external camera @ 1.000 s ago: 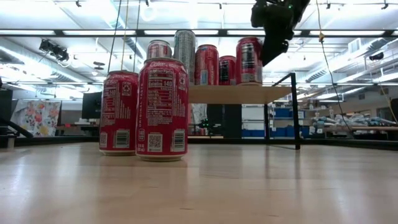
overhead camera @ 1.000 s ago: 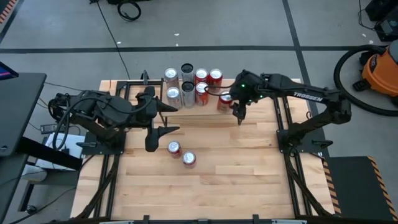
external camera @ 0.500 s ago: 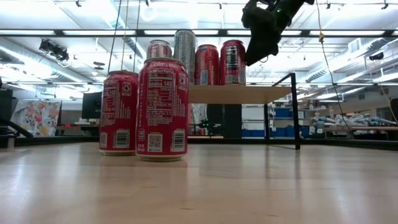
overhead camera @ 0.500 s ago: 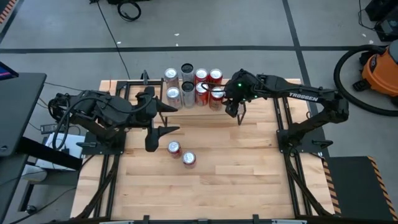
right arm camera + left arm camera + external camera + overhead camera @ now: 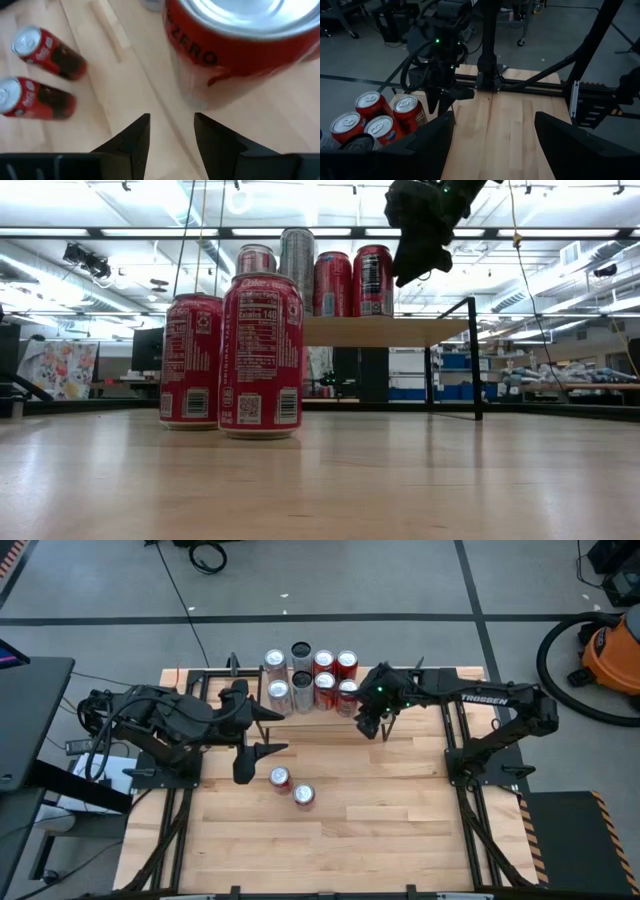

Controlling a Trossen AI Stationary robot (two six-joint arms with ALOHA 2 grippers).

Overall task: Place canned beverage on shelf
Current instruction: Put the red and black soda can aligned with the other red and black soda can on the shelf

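Observation:
The shelf (image 5: pixel 322 720) at the table's far middle carries several upright cans, red and silver. The nearest-right one is a red canned beverage (image 5: pixel 347 693) (image 5: pixel 373 279) marked ZERO (image 5: pixel 235 45), standing on its base beside the other red cans. My right gripper (image 5: pixel 368 726) (image 5: pixel 171 125) hovers just right of it, slanting down, open with a narrow gap and nothing between the fingers. My left gripper (image 5: pixel 247 736) waits open over the table's left part. My right gripper stands close by the right side (image 5: pixel 391 280) of the canned beverage, its fingertips (image 5: pixel 402 278) about level with the can's lower half. I cannot tell whether a finger touches the can. The can stands upright on the shelf.
Two more red cans (image 5: pixel 281 778) (image 5: pixel 303 796) stand upright on the tabletop near the middle, large in the low view (image 5: pixel 262 355). Black frame rails (image 5: pixel 455 730) run along both sides of the table. The near half of the table is bare wood.
The red canned beverage has slid along the shelf toward the table's left and now stands upright against the other red cans. My right gripper has moved the same way, toward the table's left, staying just right of the can, and has rolled somewhat.

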